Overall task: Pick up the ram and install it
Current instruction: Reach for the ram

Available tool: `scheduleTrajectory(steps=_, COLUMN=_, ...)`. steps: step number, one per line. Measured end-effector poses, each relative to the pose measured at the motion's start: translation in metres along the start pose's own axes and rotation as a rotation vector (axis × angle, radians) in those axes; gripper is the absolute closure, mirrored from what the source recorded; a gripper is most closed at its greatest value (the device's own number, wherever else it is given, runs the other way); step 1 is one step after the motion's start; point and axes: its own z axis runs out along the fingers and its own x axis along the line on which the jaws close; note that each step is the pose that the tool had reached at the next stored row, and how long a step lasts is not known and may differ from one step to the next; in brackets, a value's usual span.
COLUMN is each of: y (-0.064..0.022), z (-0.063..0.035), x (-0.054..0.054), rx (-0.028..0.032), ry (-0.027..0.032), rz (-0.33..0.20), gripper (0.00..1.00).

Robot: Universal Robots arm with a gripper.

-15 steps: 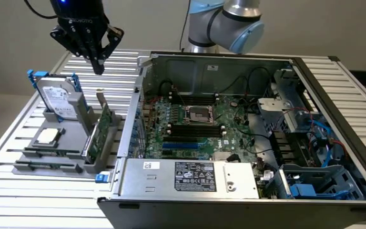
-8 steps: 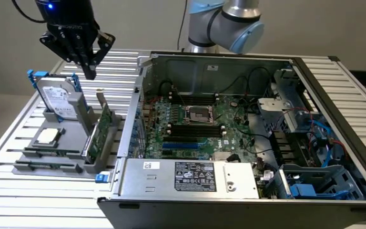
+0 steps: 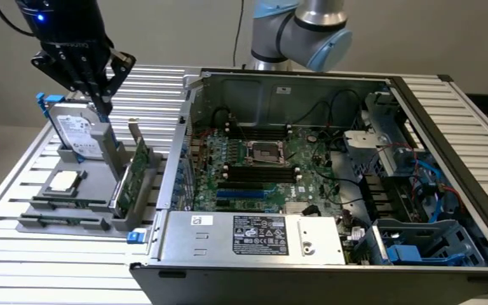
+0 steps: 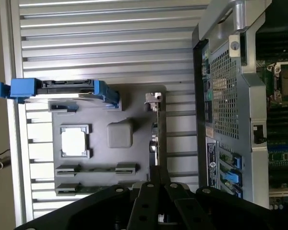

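Silver arm (image 3: 316,16) with pale-blue joint caps (image 3: 330,54); black pincer (image 3: 103,113) of linked, bolted fingers (image 3: 79,67), blue light (image 3: 40,16) above.

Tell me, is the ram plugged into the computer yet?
Out: the ram lies flat in the gray holder, outside the computer case.

The ram (image 3: 64,220) (a thin green stick) lies slotted in the gray tray (image 3: 91,194).

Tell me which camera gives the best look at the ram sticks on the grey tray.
The wrist view: it looks straight down on the ram sticks, lying side by side in the grey tray. The exterior view shows them obliquely, at the tray's near edge.
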Motion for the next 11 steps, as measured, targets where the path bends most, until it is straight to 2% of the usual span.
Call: scheduleTrajectory(steps=11, y=-0.0233, z=0.0054, x=0.034, rx=0.0000, ry=0.0001, rz=0.000, gripper=0.89)
